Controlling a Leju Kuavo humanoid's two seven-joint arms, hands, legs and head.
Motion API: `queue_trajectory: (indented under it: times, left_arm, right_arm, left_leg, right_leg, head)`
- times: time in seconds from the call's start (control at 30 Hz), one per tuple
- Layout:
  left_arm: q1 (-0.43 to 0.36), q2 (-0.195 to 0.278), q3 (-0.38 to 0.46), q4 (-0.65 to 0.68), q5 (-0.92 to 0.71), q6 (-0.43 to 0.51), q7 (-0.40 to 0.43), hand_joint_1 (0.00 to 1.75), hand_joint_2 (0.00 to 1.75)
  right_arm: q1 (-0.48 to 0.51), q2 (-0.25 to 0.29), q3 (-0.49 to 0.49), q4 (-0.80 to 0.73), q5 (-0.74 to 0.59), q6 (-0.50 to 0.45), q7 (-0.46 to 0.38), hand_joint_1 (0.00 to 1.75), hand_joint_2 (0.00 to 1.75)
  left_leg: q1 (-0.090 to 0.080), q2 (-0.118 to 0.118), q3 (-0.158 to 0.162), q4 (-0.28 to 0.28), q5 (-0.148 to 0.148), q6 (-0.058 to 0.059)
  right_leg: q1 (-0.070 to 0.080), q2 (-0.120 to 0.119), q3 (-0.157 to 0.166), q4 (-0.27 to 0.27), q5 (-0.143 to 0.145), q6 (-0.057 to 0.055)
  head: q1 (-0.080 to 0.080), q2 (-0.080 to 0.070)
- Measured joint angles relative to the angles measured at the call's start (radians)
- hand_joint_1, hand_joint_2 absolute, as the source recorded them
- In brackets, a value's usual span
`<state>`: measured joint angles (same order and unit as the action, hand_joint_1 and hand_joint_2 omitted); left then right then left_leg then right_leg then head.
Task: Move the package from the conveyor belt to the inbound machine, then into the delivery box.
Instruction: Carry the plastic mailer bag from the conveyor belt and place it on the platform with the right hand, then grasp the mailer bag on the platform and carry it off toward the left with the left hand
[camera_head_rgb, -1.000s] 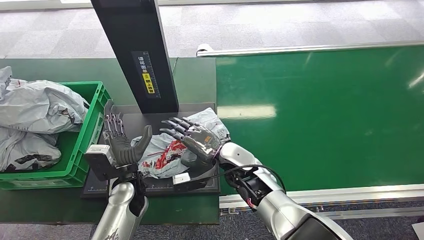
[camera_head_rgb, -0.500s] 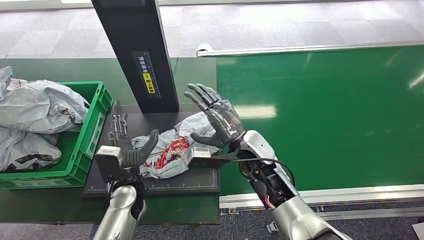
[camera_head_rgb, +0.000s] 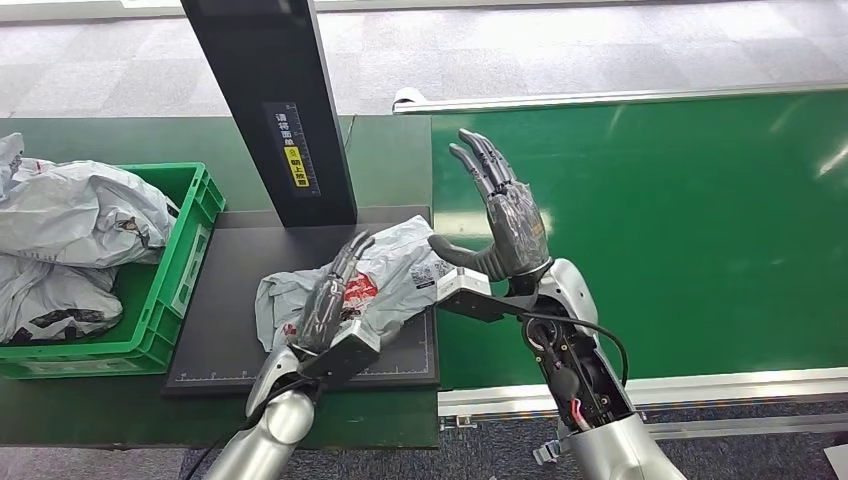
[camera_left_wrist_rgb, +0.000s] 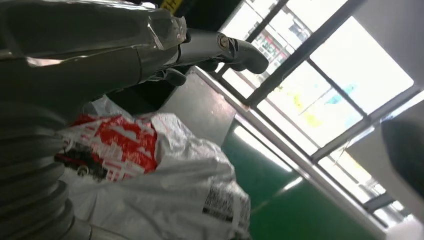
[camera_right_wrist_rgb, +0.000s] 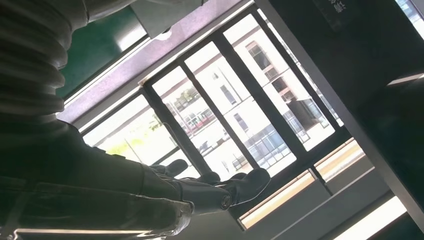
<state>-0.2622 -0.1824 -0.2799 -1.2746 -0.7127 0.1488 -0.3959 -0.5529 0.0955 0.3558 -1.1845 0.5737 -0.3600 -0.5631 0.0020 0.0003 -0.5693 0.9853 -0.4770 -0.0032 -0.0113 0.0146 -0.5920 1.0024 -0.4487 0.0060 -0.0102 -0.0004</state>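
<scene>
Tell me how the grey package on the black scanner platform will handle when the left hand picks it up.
The package is a crumpled, wrinkled poly mailer, so it will probably sag and fold rather than stay flat. Its glossy film looks slippery, so the left hand may slide. It lies slumped with no boxy edges, suggesting soft, likely light contents.

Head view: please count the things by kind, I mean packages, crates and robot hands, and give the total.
Grey packages: 3, one on the black platform, two at the green crate
Green crates: 1
Robot hands: 2, left hand, right hand
Total: 6
</scene>
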Motion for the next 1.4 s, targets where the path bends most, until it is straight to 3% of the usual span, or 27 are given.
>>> queue_trajectory:
  times: [0.2, 0.5, 1.17, 1.3, 1.4]
  left_arm:
    - [-0.034, 0.005, -0.044, 0.111, -0.120, -0.148, 0.084, 0.00, 1.75]
    - [-0.088, 0.005, -0.066, 0.240, -0.145, -0.238, 0.095, 0.00, 1.75]
    - [-0.124, 0.004, -0.071, 0.303, -0.145, -0.253, 0.091, 0.02, 1.75]
    - [-0.135, 0.004, -0.074, 0.318, -0.131, -0.267, 0.082, 1.60, 1.75]
    - [-0.144, 0.003, -0.073, 0.330, -0.114, -0.260, 0.073, 1.68, 1.75]
  right_arm:
    - [0.002, 0.005, -0.015, -0.016, 0.025, 0.003, 0.002, 0.00, 1.75]
    - [0.007, 0.016, -0.032, -0.019, 0.041, 0.003, 0.012, 0.00, 1.75]
    - [0.007, 0.021, -0.037, -0.019, 0.045, 0.003, 0.013, 0.00, 1.75]
    - [0.007, 0.021, -0.038, -0.019, 0.053, 0.002, 0.017, 0.00, 1.75]
    - [0.007, 0.021, -0.040, -0.019, 0.058, 0.002, 0.019, 0.00, 1.75]
  left_leg:
    - [0.000, 0.000, 0.000, 0.000, 0.000, 0.000]
    - [0.000, 0.000, 0.000, 0.000, 0.000, 0.000]
    - [0.000, 0.000, 0.001, 0.000, 0.000, 0.000]
    - [0.000, 0.000, 0.002, 0.000, 0.000, 0.000]
    - [0.000, 0.000, 0.002, 0.000, 0.000, 0.000]
  right_leg:
    - [0.000, 0.000, 0.000, 0.000, 0.000, 0.000]
    - [0.000, 0.000, 0.001, 0.000, 0.000, 0.000]
    - [0.000, 0.000, 0.002, 0.000, 0.000, 0.000]
    - [0.000, 0.000, 0.003, 0.000, 0.000, 0.000]
    - [0.000, 0.000, 0.003, 0.000, 0.000, 0.000]
  head:
    - [0.000, 0.000]
    - [0.000, 0.000]
    - [0.000, 0.000]
    - [0.000, 0.000]
    - [0.000, 0.000]
